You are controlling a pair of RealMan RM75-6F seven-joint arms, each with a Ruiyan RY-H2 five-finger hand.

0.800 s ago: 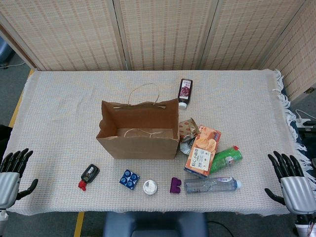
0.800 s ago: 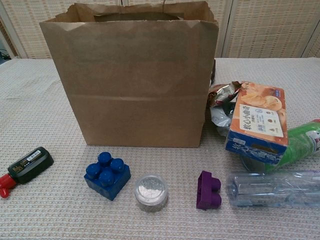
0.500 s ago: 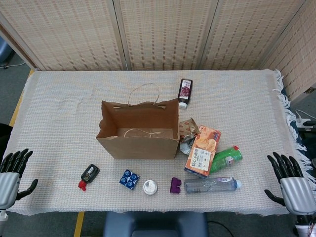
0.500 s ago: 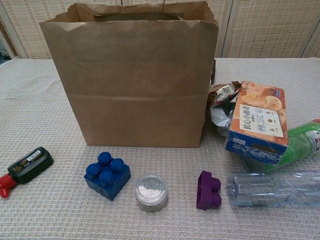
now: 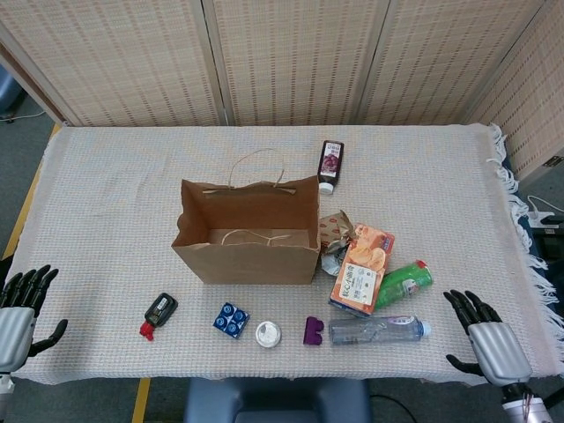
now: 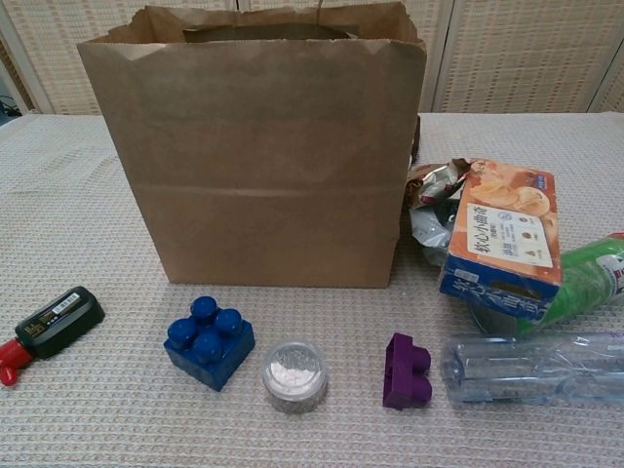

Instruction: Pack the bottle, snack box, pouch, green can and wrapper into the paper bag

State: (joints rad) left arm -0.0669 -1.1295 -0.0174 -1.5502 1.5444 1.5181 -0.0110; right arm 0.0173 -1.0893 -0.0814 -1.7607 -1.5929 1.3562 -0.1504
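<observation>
Paper bag stands upright and open on the surface; just right of it the wrapper, snack box and green can lie bunched, the bottle in front. Left hand and right hand both hold nothing, fingers spread.

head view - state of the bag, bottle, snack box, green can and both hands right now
paper bag: upright, mouth open
bottle: lying on its side, capped
snack box: closed, propped on the pile
green can: lying down
left hand: open, holding nothing
right hand: open, holding nothing
</observation>
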